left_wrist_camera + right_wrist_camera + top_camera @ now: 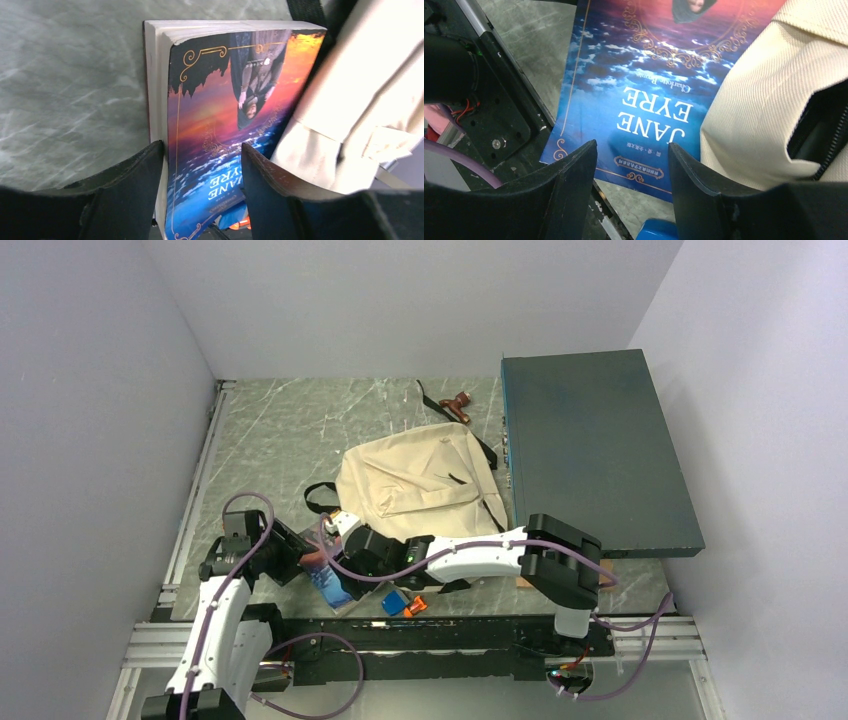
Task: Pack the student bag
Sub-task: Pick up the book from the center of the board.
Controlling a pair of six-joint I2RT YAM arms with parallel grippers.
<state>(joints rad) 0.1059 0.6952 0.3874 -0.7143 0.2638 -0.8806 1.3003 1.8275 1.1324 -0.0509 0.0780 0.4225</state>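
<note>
The student bag (420, 480), beige canvas with black straps, lies mid-table. Its cloth shows in the left wrist view (370, 100) and in the right wrist view (764, 100), where a dark zip opening (819, 140) gapes. A blue and orange Jane Eyre paperback (330, 582) lies tilted by the bag's near left corner. My left gripper (202, 187) is open, its fingers wide apart over the book's (220, 125) near end, the left finger by the page edge. My right gripper (631, 187) is open and empty above the book's (639, 100) lower edge, beside the bag.
A big dark teal flat box (590, 445) stands at the right, touching the bag's side. A small blue object (394, 604) and an orange one (415, 606) lie at the table's near edge. The black rail (509, 115) runs under the book's corner. A small brown object lies behind the bag.
</note>
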